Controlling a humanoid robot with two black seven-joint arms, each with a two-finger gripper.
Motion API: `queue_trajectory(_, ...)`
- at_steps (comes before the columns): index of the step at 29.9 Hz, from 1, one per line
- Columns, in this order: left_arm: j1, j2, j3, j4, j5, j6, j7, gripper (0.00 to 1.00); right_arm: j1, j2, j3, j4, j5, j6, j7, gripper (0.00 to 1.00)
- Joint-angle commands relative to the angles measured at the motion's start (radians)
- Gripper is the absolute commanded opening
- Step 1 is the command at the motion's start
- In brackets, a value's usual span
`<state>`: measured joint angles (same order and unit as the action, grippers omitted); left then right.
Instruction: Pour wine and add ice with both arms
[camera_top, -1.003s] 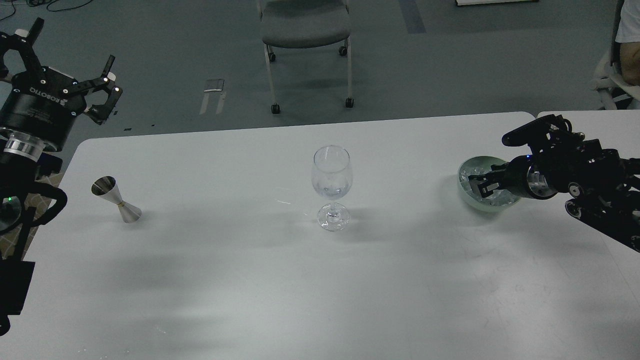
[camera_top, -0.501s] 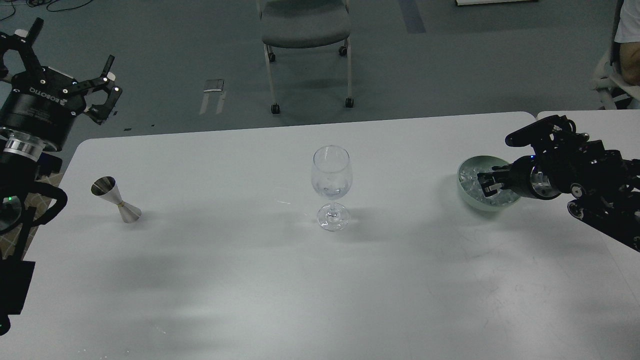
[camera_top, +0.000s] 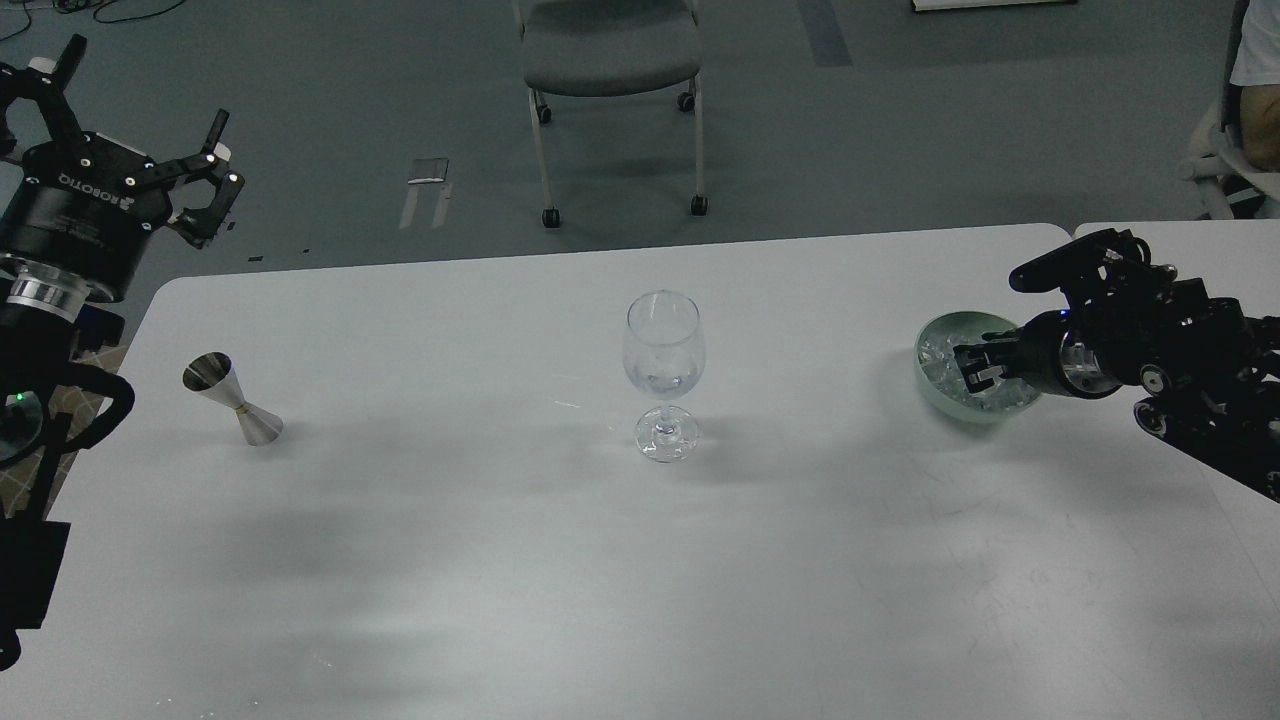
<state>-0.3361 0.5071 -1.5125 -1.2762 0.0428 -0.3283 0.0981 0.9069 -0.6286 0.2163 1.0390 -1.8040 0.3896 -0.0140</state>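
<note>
Right end effector (camera_top: 972, 372) sits down inside the green bowl (camera_top: 935, 338), right among the ice (camera_top: 940, 353); it is dark and seen from the end, so I cannot tell if it has closed on a cube. Left end effector (camera_top: 140, 130) is up off the counter (camera_top: 500, 560), far to the left of the wine glass (camera_top: 664, 372), with its fingers spread and nothing in them. That bowl stands well to the right of the wine glass, and the little metal cup (camera_top: 232, 398) stands well to the left of it. Each ice cube is small, clear and whitish, piled in a heap. I think a cube will be hard, light and very slippery, so it should be pinched on two flat sides. A bit of clear wine (camera_top: 664, 381) seems to lie low in the glass. Thin and tall, the wine glass could tip or break easily.
</note>
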Motion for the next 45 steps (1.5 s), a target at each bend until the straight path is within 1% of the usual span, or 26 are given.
queue_trajectory(1,0.000,0.002,0.000,0.000,0.000,0.000,0.000,0.98,0.000,-0.002,0.002,0.001,0.000,0.000,0.002,0.00)
queue_trajectory(6,0.000,0.002,-0.002,0.000,0.000,0.000,0.002,0.98,0.007,-0.011,0.002,0.019,0.005,0.000,0.011,0.00)
queue_trajectory(12,0.000,0.011,-0.002,0.000,0.000,0.000,0.003,0.98,0.039,-0.097,0.018,0.099,0.012,-0.001,0.012,0.00)
queue_trajectory(15,0.000,0.010,-0.002,0.000,0.000,0.000,0.003,0.98,0.060,-0.129,0.058,0.133,0.017,-0.008,0.012,0.00)
queue_trajectory(17,-0.001,0.008,-0.002,0.000,0.000,0.000,0.003,0.98,0.061,-0.129,0.136,0.139,0.017,-0.011,0.012,0.00)
queue_trajectory(19,-0.001,0.002,-0.002,0.000,0.000,0.002,0.005,0.98,0.060,-0.117,0.248,0.142,0.017,-0.011,0.011,0.00)
queue_trajectory(24,-0.001,-0.001,0.002,0.000,0.002,0.002,0.005,0.98,0.084,-0.068,0.322,0.188,0.017,-0.014,0.009,0.00)
queue_trajectory(28,-0.001,0.004,0.002,-0.002,0.002,0.002,0.005,0.98,0.090,-0.019,0.365,0.251,0.015,-0.017,0.003,0.00)
queue_trajectory(30,-0.001,0.011,0.000,-0.002,0.003,0.000,0.005,0.98,0.090,0.026,0.399,0.301,0.015,-0.017,0.000,0.00)
queue_trajectory(36,0.000,0.021,-0.008,-0.002,0.003,0.002,0.006,0.98,0.125,0.130,0.410,0.387,0.014,-0.014,-0.004,0.00)
queue_trajectory(39,0.000,0.022,-0.015,-0.003,0.003,0.002,0.006,0.98,0.155,0.171,0.410,0.409,0.015,-0.012,-0.029,0.00)
queue_trajectory(43,0.002,0.030,-0.015,-0.005,0.002,0.002,0.006,0.98,0.167,0.196,0.408,0.426,0.015,-0.008,-0.032,0.00)
queue_trajectory(45,0.002,0.030,-0.015,-0.005,0.002,0.002,0.006,0.98,0.162,0.202,0.404,0.460,0.015,-0.003,-0.032,0.00)
